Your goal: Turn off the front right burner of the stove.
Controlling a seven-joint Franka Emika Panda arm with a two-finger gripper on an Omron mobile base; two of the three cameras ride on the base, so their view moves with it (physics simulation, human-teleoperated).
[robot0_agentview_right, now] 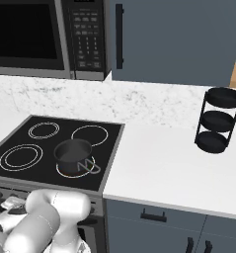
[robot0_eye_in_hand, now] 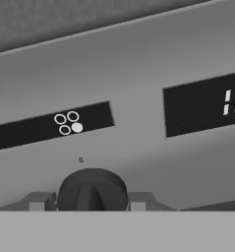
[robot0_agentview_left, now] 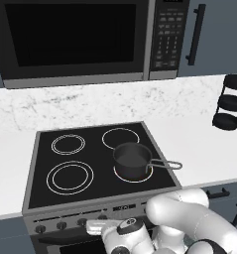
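Gripper-wise (robot0_eye_in_hand: 92, 204), the two fingertips (robot0_eye_in_hand: 38, 203) sit spread on either side of a dark round knob (robot0_eye_in_hand: 92, 191) in the hand view, one close at each flank, so it's open around the knob; can't really tell whether the pads are actually touching it. In the left base view the hand is down low at the front panel (robot0_agentview_left: 70, 218), near the row of dark knobs.

Going big to small from there: a black microwave (robot0_agentview_left: 73, 39) hangs over the back of the range, with a grey cabinet door (robot0_agentview_right: 178, 39) to its right. White counter (robot0_agentview_right: 159, 163) runs to both sides, marble-look backsplash behind it. The stove (robot0_agentview_left: 40, 163) is black glass with four white-ringed zones. A dark three-tier rack (robot0_agentview_right: 217, 120) stands on the counter, well off to the right.

A dark saucepan (robot0_agentview_left: 132, 159) sits right on the front right burner (robot0_agentview_left: 121, 176), handle pointing right toward the counter; just a pale arc of the ring peeks out under it.

On the panel above the knob there's a black strip with four little circles (robot0_eye_in_hand: 69, 123), the lower right one filled white. A digital display (robot0_eye_in_hand: 205, 103) is further right, digits cut off.
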